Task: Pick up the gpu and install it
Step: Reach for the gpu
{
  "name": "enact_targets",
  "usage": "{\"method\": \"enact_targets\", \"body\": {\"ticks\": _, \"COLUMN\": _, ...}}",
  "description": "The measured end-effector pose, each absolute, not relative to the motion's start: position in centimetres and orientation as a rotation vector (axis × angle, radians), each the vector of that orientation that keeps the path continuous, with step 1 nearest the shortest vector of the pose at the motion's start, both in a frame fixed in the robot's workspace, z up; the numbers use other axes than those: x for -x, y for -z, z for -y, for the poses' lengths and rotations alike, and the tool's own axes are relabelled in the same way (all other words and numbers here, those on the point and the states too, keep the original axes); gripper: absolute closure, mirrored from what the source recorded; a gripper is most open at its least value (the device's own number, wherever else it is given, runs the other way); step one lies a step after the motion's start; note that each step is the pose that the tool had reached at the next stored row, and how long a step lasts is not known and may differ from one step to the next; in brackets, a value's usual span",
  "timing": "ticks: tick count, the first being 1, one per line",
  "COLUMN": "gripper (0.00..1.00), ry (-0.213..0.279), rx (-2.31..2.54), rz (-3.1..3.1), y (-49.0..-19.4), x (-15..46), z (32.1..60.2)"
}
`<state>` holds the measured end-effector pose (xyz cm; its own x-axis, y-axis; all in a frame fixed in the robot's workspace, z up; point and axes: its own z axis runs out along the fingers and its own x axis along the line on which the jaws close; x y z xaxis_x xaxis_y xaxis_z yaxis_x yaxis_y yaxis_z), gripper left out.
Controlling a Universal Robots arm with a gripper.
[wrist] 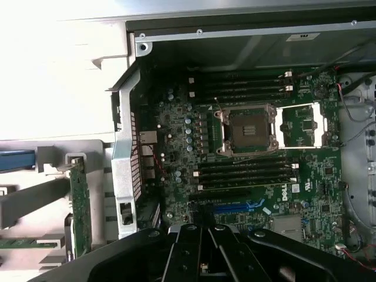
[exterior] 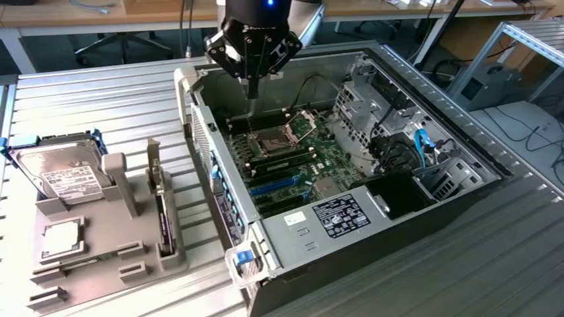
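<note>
green motherboard (wrist: 176, 126), dell logo (wrist: 281, 201), end effector (exterior: 252, 91) closed

On the bench (exterior: 105, 99), the gpu (exterior: 163, 224) stands in a holder (exterior: 88, 277) at the exterior view's left of the computer case (exterior: 201, 132).

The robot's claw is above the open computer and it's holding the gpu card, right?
Not quite. The claw is above the open computer, but it is shut and holds nothing. The exterior view shows the gpu standing in the grey holder beside the computer.
</note>
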<state>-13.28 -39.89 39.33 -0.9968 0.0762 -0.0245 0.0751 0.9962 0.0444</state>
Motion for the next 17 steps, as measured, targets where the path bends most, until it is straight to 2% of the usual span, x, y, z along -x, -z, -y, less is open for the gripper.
{"method": "enact_targets", "body": {"ticks": 17, "gripper": 0.88, "ry": -0.068, "rx": -0.118, "rz": -3.112, "y": -39.33, "x": 14.41, "z": 39.89}}
